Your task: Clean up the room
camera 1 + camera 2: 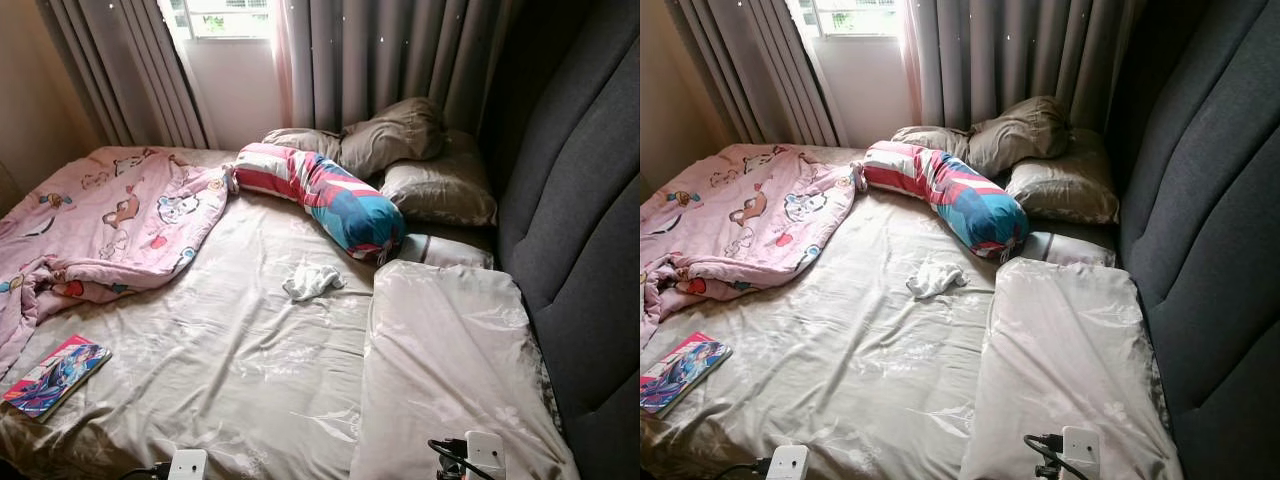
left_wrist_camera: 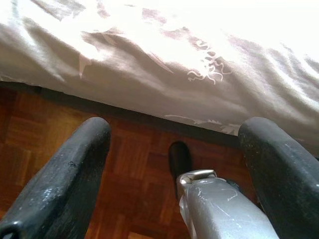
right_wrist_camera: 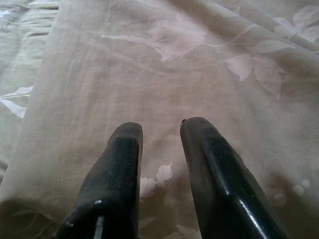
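Note:
A bed with a beige flowered sheet [image 1: 250, 360] lies before me. A crumpled pink cartoon blanket [image 1: 120, 220] covers its far left. A small white cloth [image 1: 312, 281] lies mid-bed. A colourful book [image 1: 55, 375] rests at the near left. A red, white and blue bolster [image 1: 330, 195] lies slantwise towards the pillows [image 1: 395, 135]. My left gripper [image 2: 179, 124] is open and empty, low beside the bed over the wood floor [image 2: 60, 144]. My right gripper [image 3: 159, 127] hangs just above a long beige pillow [image 1: 450, 370], fingers close together with nothing between them.
A dark grey padded headboard [image 1: 580, 230] runs along the right side. Grey curtains [image 1: 400, 50] and a window [image 1: 225, 15] stand behind the bed. Another beige pillow [image 1: 440, 190] lies by the headboard. The white wrist parts of my arms [image 1: 188, 465] show at the bottom edge.

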Robot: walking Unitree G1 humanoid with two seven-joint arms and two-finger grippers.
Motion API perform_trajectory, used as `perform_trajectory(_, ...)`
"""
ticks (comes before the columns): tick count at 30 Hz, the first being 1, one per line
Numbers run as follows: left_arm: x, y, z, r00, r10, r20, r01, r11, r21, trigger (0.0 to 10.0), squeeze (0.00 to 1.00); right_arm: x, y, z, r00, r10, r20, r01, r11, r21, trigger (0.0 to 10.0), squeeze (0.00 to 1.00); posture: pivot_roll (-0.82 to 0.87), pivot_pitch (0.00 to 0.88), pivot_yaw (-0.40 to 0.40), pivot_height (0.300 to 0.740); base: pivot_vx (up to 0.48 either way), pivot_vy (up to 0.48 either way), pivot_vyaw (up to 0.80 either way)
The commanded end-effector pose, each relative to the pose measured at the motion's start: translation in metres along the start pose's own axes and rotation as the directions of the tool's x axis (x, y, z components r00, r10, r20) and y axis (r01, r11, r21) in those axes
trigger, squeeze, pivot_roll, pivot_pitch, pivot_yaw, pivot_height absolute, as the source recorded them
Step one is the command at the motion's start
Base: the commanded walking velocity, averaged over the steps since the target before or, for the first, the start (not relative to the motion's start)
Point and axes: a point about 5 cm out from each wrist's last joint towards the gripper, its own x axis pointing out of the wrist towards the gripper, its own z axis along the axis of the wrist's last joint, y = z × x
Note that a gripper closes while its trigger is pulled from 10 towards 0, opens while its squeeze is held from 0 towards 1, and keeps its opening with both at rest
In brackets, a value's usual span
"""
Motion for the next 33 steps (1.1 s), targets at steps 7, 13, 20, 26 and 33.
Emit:
perform_trajectory(7, -0.0042, 0.006, -0.017, 0.998, 0.017, -0.063, -0.017, 1.0, 0.004, 10.0, 0.0, 0.0004, 0.0054, -0.0024, 1.0, 0.012, -0.02, -0.012, 1.0, 0.006, 10.0, 0.0, -0.04, 0.106, 0.03, 0.74, 0.0, 0.48, 0.0)
perform_trajectory(13, -0.0047, 0.0055, -0.0192, 0.997, 0.017, -0.072, -0.017, 1.0, 0.003, 10.0, 0.0, 0.0014, 0.0079, -0.0008, 0.999, 0.024, -0.022, -0.024, 1.0, 0.009, 10.0, 0.0, -0.04, 0.122, 0.03, 0.74, 0.0, 0.405, 0.0)
perform_trajectory(20, -0.005, 0.0059, -0.0202, 0.997, 0.017, -0.075, -0.017, 1.0, 0.005, 10.0, 0.0, 0.0023, 0.0092, 0.001, 0.999, 0.027, -0.019, -0.027, 1.0, 0.008, 10.0, 0.0, -0.04, 0.13, 0.032, 0.74, 0.0, 0.367, 0.0)
perform_trajectory(26, -0.0052, 0.006, -0.021, 0.997, 0.016, -0.078, -0.016, 1.0, 0.007, 10.0, 0.0, 0.0026, 0.0099, 0.0013, 0.999, 0.028, -0.02, -0.028, 1.0, 0.01, 10.0, 0.0, -0.04, 0.136, 0.035, 0.74, 0.0, 0.367, 0.0)
perform_trajectory(33, -0.0051, 0.0053, -0.021, 0.997, 0.015, -0.079, -0.015, 1.0, 0.006, 10.0, 0.0, 0.0029, 0.0113, 0.0019, 0.999, 0.032, -0.019, -0.031, 0.999, 0.013, 10.0, 0.0, -0.04, 0.142, 0.037, 0.74, 0.0, 0.367, 0.0)
